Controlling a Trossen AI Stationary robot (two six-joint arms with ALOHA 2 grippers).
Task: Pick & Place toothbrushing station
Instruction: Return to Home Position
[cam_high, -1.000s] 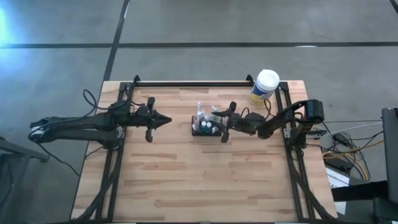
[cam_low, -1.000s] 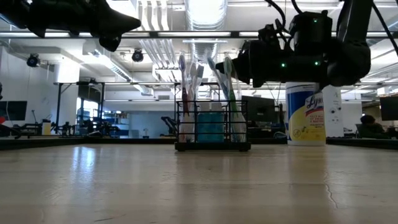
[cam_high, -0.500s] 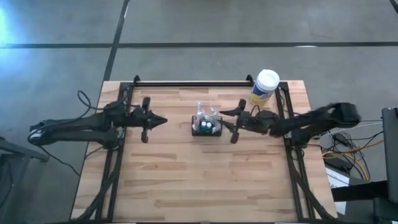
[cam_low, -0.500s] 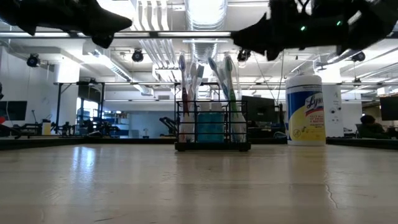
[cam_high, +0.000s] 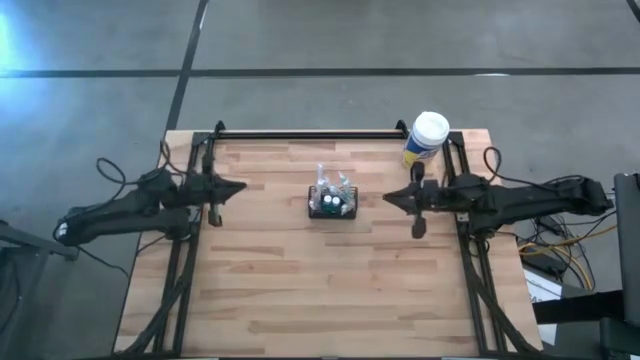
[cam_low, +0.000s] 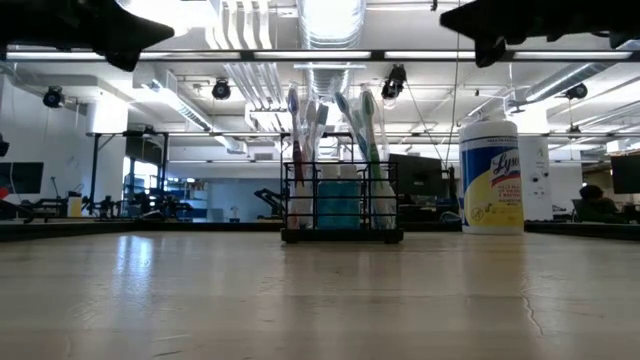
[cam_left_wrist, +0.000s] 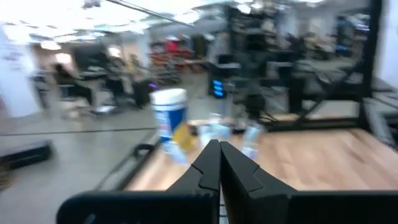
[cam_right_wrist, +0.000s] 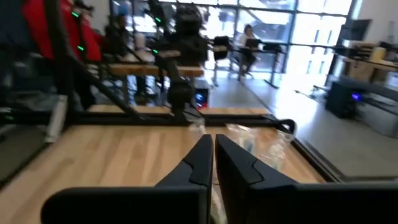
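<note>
The wooden table (cam_high: 300, 290) carries little, and its whole near half lies bare, so there is plenty of open room for moving. Both arms are held high along the sides, which fits a job judged done, with only the parking left. The left gripper (cam_high: 232, 187) hangs just inside the left edge and the right gripper (cam_high: 395, 198) just inside the right edge. Each points at the middle with its fingers pressed together on nothing. The white-lidded canister (cam_high: 427, 138) stands in the far right corner, close behind the right arm; that is the only tight spot. The toothbrushing station (cam_high: 332, 203) stands upright about midway between the side edges, somewhat nearer the far edge, well apart from both grippers. Toothbrushes (cam_low: 300, 150) stand in its compartments, heads up, leaning slightly.
</note>
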